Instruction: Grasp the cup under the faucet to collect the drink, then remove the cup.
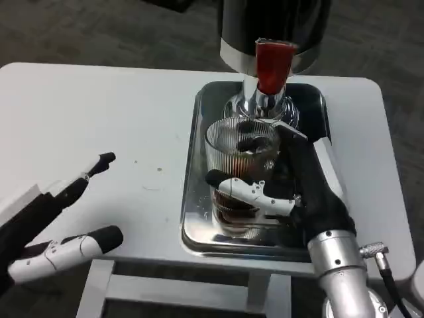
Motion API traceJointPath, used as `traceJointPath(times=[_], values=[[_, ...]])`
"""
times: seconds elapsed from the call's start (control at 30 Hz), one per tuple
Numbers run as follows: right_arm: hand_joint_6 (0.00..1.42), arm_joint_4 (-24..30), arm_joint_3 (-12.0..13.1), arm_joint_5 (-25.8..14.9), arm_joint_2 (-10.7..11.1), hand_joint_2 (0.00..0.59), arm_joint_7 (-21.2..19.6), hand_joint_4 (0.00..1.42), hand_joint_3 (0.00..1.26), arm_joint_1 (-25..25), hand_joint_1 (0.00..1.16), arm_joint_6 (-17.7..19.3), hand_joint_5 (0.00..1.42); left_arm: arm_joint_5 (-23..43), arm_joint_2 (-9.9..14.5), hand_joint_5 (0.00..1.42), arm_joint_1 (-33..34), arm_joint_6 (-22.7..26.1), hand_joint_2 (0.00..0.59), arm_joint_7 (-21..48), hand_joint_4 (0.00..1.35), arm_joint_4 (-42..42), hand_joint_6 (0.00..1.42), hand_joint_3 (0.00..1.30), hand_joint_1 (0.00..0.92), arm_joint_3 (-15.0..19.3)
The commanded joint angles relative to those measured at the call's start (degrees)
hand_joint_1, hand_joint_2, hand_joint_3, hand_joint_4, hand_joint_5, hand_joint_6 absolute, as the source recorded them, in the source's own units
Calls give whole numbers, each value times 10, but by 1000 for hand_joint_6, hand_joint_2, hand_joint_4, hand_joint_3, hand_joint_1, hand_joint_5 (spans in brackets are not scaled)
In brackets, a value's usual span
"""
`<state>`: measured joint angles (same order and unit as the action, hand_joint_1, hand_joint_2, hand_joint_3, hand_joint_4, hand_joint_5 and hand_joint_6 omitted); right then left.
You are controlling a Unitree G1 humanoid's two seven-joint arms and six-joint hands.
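1. Head view: right hand (291, 192) grasps the ribbed glass cup (240, 165), dark drink inside, over the steel drip tray (192, 199), just in front of the dispenser's red-handled faucet (271, 66); left hand (63, 218) hangs released over the white counter (99, 119).
2. Risk: tilting on withdrawal could slop drink; a loose hold on smooth glass might slip; the faucet may drip.
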<state>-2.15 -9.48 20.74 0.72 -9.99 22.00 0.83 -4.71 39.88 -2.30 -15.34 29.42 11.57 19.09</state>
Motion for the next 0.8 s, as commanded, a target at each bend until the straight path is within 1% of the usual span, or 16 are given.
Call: traceJointPath(times=[0.03, 0.27, 0.53, 0.8], values=[[586, -3, -2, 3, -7, 155, -7, 602, 556, -12, 811, -3, 692, 1, 10, 0, -7, -5, 42, 0, 0, 1, 0, 0, 0, 0], [719, -2, -3, 6, -9, 160, -18, 618, 599, -13, 839, 1, 755, 2, 11, 0, -4, -6, 42, 1, 0, -2, 0, 0, 0, 0], [801, 10, -3, 8, -8, 169, -24, 636, 614, -17, 856, 7, 797, 1, 11, 0, -2, -4, 42, 1, 0, 0, 0, 0, 0, -2], [837, 34, -9, 20, -6, 169, -29, 645, 623, -31, 856, 16, 819, 0, 10, 0, -2, -1, 42, 1, 0, 4, 0, 0, 0, -5]])
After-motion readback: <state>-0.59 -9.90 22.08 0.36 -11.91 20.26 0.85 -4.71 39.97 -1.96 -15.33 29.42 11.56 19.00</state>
